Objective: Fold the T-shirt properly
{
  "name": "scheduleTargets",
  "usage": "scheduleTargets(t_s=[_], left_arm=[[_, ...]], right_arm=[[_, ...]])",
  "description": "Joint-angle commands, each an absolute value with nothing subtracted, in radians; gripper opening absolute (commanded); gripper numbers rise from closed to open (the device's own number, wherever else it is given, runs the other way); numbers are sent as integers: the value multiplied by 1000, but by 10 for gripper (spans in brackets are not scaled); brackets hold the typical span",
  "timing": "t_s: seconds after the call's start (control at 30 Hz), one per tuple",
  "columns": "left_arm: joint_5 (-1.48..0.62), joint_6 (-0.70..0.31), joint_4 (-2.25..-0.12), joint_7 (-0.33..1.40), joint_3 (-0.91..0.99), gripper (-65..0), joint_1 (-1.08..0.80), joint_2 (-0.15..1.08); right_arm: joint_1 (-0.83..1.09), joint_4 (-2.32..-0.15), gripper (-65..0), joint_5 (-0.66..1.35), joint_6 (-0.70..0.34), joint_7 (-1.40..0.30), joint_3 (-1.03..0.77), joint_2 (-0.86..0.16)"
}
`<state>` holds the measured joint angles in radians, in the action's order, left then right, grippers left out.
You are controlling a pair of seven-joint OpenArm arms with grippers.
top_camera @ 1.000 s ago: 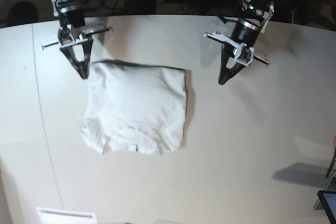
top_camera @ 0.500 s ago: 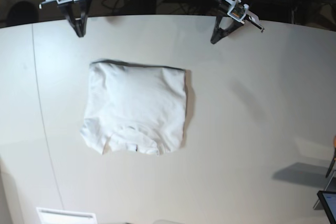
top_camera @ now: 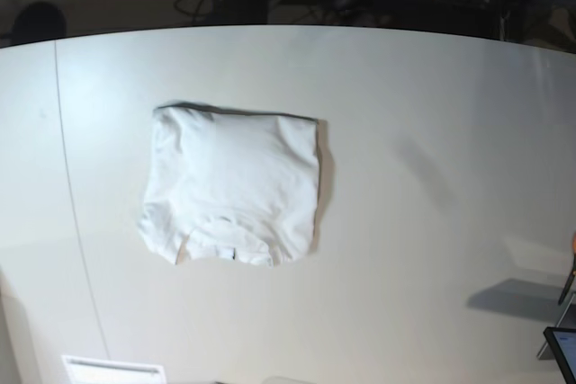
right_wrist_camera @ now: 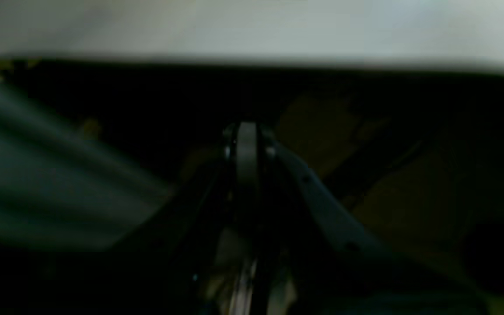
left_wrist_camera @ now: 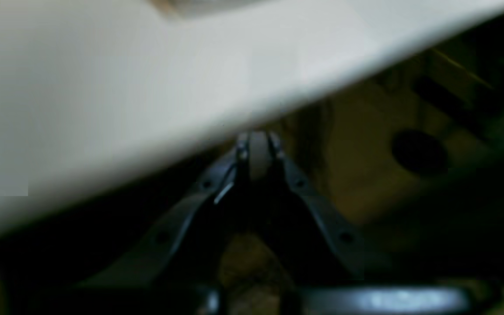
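**Shirt folded; arms clear of it**

The T-shirt (top_camera: 232, 184) lies flat on the desk (top_camera: 432, 177) as a compact, roughly square packet, with one straight folded edge toward the desk's far rim and the collar end toward the near rim. Nothing touches it.

The left end effector (left_wrist_camera: 258, 148) is narrow, its tips pressed together and empty, hanging beyond the desk's far rim. The right end effector (right_wrist_camera: 246, 140) looks the same: tips together, nothing between them, also past that rim. Both wrist views are blurred.

Judged from this, the folding looks essentially done and the step in hand is parking the arms. To do it well, keep both arms high and well apart from the T-shirt so no link drags its edge. The collar end sits slightly uneven; a light smoothing there could tidy it, if another pass is intended.
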<state>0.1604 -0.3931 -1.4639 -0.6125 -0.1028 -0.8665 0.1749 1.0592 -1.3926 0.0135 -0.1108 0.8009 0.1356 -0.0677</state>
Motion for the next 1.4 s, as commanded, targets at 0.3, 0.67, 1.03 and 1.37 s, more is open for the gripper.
scheduleTargets(t_s=[0.3,0.67,1.03,1.37], left_arm=[[150,-295,-794,-558,-272,-650,-602,119],[150,-295,-68,-438,-292,-650,-119,-13],[148,-295,-68,-170,-291,-650,-1,2],[148,-295,-84,-260,-289,-650,31,5]], right_arm=[[731,-691,-640,19,45,826,274,-79],[231,-16,-634,19,45,654,265,-28],[128,-15,-633,19,47,544,90,-42],[61,-13,-633,18,44,619,1,-58]])
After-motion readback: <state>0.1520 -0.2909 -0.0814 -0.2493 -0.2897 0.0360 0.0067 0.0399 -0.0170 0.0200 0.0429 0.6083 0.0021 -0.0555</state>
